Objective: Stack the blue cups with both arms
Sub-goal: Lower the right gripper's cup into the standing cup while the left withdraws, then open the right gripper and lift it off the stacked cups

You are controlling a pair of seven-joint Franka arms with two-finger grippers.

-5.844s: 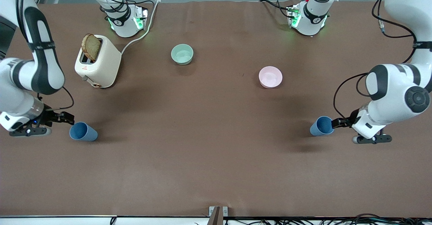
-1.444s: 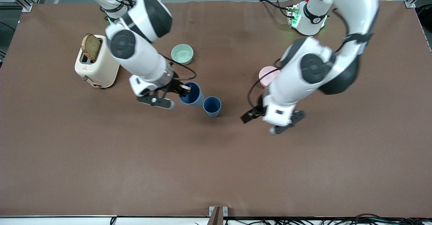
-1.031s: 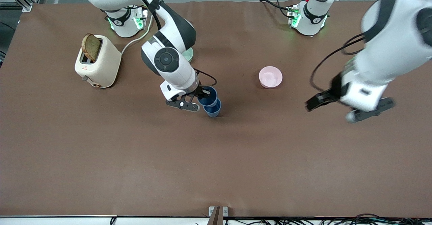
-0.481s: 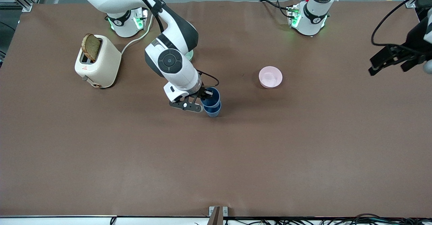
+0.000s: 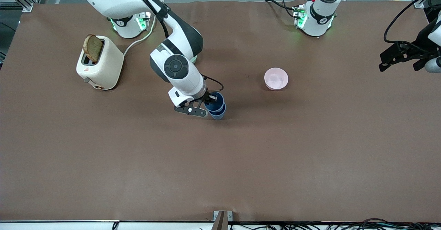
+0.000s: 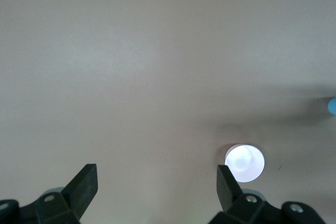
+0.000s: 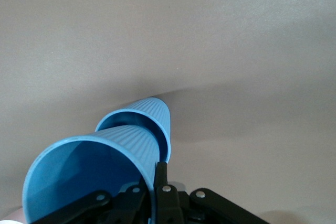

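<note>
Near the middle of the table (image 5: 241,161), the upper blue cup (image 5: 214,102) sits partway inside the lower blue cup (image 5: 218,114), which stands on the cloth; the wrist view shows the upper one (image 7: 89,174) nested into the lower (image 7: 144,121). The right gripper (image 5: 208,103) is clenched on the upper cup's rim, its fingers (image 7: 160,182) pinching the wall. The pink bowl (image 5: 276,78) lies toward the left arm's end, farther from the front camera than the cups. The toaster (image 5: 100,64) with a bread slice (image 5: 93,48) stands toward the right arm's end. The left gripper (image 5: 401,56) hangs spread wide and empty over the table's edge at the left arm's end, waiting.
</note>
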